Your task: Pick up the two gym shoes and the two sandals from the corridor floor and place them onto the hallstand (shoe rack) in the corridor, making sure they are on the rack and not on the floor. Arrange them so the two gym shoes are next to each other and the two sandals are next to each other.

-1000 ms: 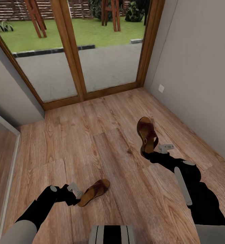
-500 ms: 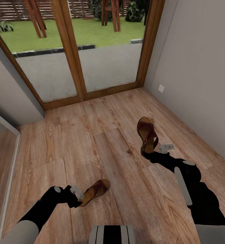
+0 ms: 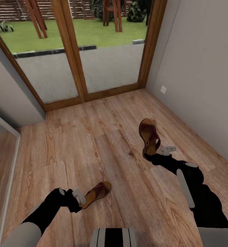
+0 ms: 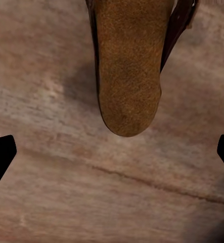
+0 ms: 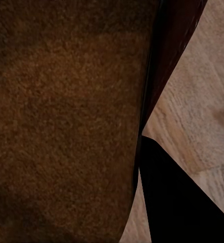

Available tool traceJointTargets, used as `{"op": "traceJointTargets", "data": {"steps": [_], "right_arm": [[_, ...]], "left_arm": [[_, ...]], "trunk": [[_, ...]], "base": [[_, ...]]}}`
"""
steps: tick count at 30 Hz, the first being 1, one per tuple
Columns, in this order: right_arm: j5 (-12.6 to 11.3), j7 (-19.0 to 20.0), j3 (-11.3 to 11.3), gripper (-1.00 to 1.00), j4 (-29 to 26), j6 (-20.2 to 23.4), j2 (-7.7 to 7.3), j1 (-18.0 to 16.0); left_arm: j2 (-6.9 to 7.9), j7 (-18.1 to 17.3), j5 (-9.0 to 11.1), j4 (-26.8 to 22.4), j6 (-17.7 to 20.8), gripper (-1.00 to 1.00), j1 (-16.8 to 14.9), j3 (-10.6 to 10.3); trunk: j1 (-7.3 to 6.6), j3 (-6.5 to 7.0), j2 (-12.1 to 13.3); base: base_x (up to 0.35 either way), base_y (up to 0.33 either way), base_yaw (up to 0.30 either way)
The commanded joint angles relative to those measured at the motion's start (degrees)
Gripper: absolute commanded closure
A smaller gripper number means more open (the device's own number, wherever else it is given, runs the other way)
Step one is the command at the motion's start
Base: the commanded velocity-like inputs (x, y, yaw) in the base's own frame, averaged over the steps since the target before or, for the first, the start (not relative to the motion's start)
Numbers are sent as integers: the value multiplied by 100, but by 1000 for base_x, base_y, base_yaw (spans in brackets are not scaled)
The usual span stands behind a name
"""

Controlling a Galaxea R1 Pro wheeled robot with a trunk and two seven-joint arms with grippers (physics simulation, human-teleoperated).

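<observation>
Two brown sandals show in the wood-floored corridor. One sandal [image 3: 97, 192] lies flat near the picture's lower middle. My left gripper [image 3: 79, 199] is open just short of its heel. In the left wrist view that sandal's tan heel [image 4: 127, 66] sits ahead of the gap, with the dark fingertips [image 4: 0, 157] spread wide to either side. My right gripper [image 3: 154, 155] is shut on the heel end of the other sandal [image 3: 148, 134], which is held up tilted with its toe pointing away. That sandal's footbed [image 5: 66, 121] looms close beside a black finger [image 5: 177, 197].
Glass doors in a wooden frame [image 3: 71, 55] close the far end, with paving and lawn beyond. A grey wall [image 3: 203, 85] runs along the right. A white-edged panel [image 3: 9, 164] lines the left. My own base [image 3: 114, 237] shows at the bottom edge.
My left gripper has slid toward the heel of the lying sandal and now sits closer to it. The right arm and its held sandal have not moved.
</observation>
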Motion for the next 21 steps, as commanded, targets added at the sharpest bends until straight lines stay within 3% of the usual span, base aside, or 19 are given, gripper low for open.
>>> {"op": "traceJointTargets", "data": {"steps": [1, 10, 21], "right_arm": [[-55, -18, -6, 100, -5, 41, 0, -3], [-54, -19, -22, 100, -5, 41, -5, -3], [-63, -26, -24, 100, -11, 41, 0, -3]], "left_arm": [[-4, -26, -28, -12, 27, -100, -1, -17], [-74, -22, 20, -128, 52, -100, -27, -8], [-80, -25, 27, -394, 55, -100, -27, -2]], "trunk": [[-1, -4, -2], [-1, -4, -2], [7, -111, -6]], "base": [[0, 0, 0], [0, 0, 0], [0, 0, 57]]}}
